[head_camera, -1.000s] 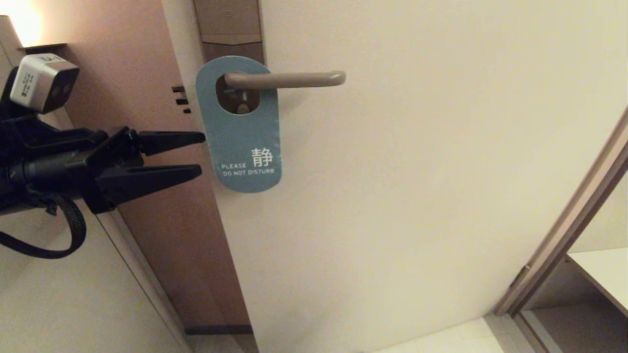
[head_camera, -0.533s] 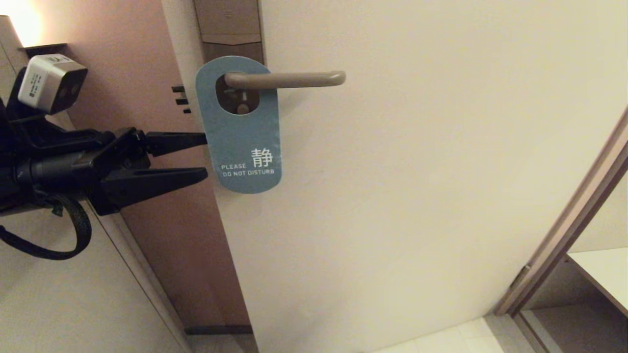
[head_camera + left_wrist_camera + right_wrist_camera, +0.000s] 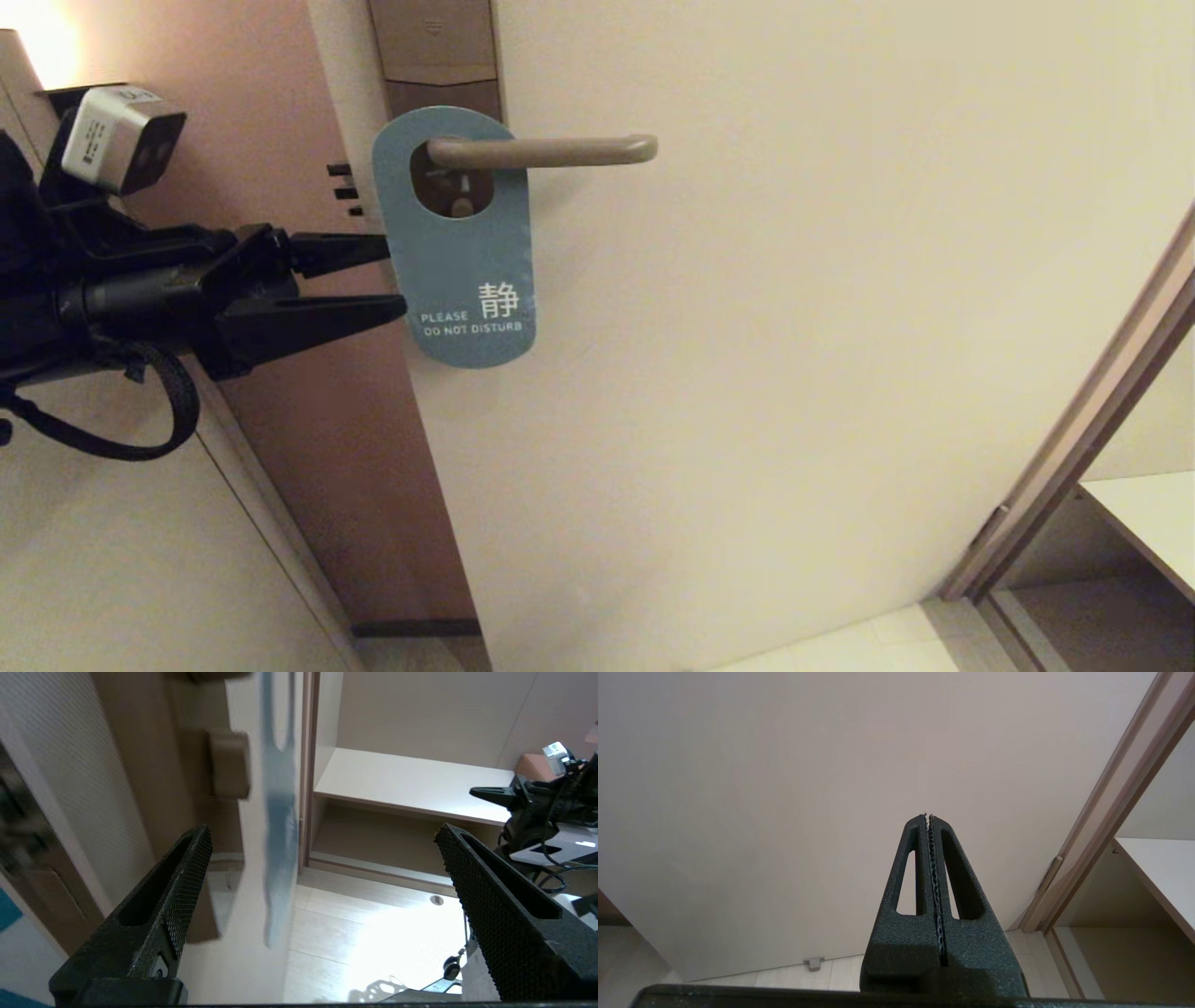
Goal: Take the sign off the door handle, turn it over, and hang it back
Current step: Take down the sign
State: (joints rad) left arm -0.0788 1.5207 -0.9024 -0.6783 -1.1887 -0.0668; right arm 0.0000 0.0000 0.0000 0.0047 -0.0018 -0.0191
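Straddling the sign's (image 3: 456, 233) door-edge side, you are keeping the left gripper (image 3: 392, 275) spread for pinching; the right gripper (image 3: 928, 816) is sitting pressed together, parked.

Teal sign (image 3: 455, 271) with white lettering, beige-bronze door handle (image 3: 551, 150), black left hand (image 3: 394, 275)
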